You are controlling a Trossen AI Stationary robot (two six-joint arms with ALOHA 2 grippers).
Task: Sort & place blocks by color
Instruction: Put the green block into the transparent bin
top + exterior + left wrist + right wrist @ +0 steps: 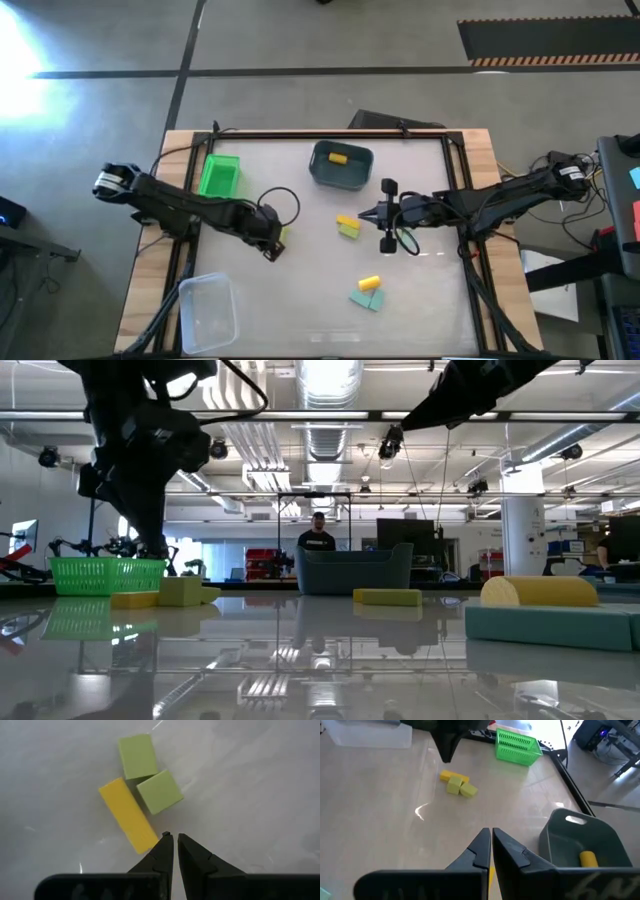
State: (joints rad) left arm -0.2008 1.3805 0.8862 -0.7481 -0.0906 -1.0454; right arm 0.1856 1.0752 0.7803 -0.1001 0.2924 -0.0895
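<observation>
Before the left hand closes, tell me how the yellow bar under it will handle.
The yellow bar looks rigid and flat-sided, so it should slide, not roll. It touches a lime-green block, so pushing probably moves both. The left hand looks shut above its end.

My high cam looks straight down on the whole glossy white tabletop (300, 270), both arms in shot. Low cam sits at table level, facing across into the lab behind. L wrist cam points down, very close, at a yellow bar with two lime-green blocks (142, 790). R wrist cam looks obliquely across the table from further off, and it shares that same cluster w/ the L wrist cam. High, low & R wrist cams all share the bright green mesh bin (517, 746) & grey-blue tub (340, 165).
</observation>
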